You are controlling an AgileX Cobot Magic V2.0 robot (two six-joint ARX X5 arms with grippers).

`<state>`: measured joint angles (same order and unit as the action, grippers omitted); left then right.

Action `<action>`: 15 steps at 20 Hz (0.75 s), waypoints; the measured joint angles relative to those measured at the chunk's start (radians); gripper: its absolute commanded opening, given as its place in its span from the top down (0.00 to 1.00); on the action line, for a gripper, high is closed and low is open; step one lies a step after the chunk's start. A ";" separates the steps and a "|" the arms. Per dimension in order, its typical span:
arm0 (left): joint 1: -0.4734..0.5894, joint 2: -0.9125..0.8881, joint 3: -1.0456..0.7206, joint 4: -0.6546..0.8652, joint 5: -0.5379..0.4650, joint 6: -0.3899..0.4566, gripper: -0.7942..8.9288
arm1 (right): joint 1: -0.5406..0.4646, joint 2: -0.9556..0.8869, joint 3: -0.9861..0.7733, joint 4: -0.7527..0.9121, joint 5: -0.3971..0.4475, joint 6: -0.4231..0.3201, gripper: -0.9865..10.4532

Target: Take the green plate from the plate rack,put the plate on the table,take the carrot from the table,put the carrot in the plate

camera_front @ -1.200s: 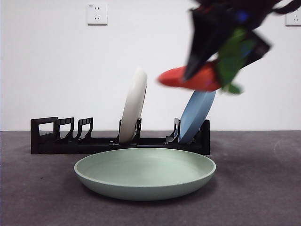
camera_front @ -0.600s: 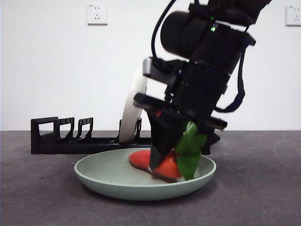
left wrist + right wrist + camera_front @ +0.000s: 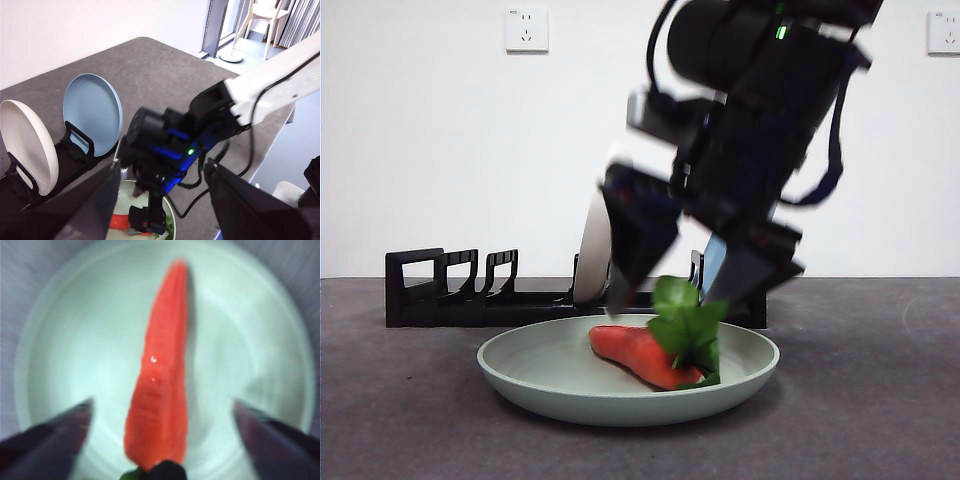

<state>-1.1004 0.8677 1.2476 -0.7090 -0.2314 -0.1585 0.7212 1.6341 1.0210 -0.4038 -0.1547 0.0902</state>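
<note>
Carrot (image 3: 640, 357) is now lying loose in the green plate (image 3: 550, 385), whereas half a second back it was still pinched low in the black jaws, and a second back it was being carried high over the rack. The right gripper (image 3: 672, 285) has been lowered since that high carry, and its jaws are now spread wide, one on each side of the carrot and just above it, with no contact that can be seen. It's blurred in the front view.

The carrot's long axis is seen running along the plate floor: in the front view the pointed orange tip is aimed to the picture's left and the green leaves (image 3: 688, 330) are bunched at the right end, sticking up over the plate's rim. In the right wrist view the carrot (image 3: 160, 380) is laid straight down the middle of the gap between the two jaws, tip pointing away from the gripper, thick end nearest the camera, with pale plate (image 3: 75, 365) all round it.

The plate is sat flat on the table (image 3: 400, 410), just in front of the plate rack (image 3: 450, 290). A cream plate (image 3: 25, 145) and a blue plate (image 3: 93, 117) are held upright in the rack's slots.

The left gripper (image 3: 162, 200) is held up high, looking down on the other arm, jaws parted with nothing between them.
</note>
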 measured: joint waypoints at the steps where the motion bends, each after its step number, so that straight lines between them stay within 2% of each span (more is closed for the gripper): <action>1: 0.000 0.000 0.000 0.000 0.000 0.000 0.62 | 0.000 -0.037 0.000 -0.012 0.001 0.001 0.45; 4: 0.000 0.000 0.000 -0.004 0.000 0.000 0.62 | 0.000 -0.188 0.000 -0.111 -0.001 0.001 0.45; 12: 0.000 0.000 0.000 -0.155 0.005 0.000 0.63 | 0.001 -0.618 0.000 -0.589 -0.004 -0.004 0.45; 15: 0.000 0.000 0.000 -0.226 0.032 0.000 0.63 | 0.001 -0.712 0.000 -0.694 -0.074 -0.004 0.45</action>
<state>-1.1004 0.8677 1.2476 -0.9352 -0.1993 -0.1585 0.7219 0.9218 1.0210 -1.0977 -0.2283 0.0864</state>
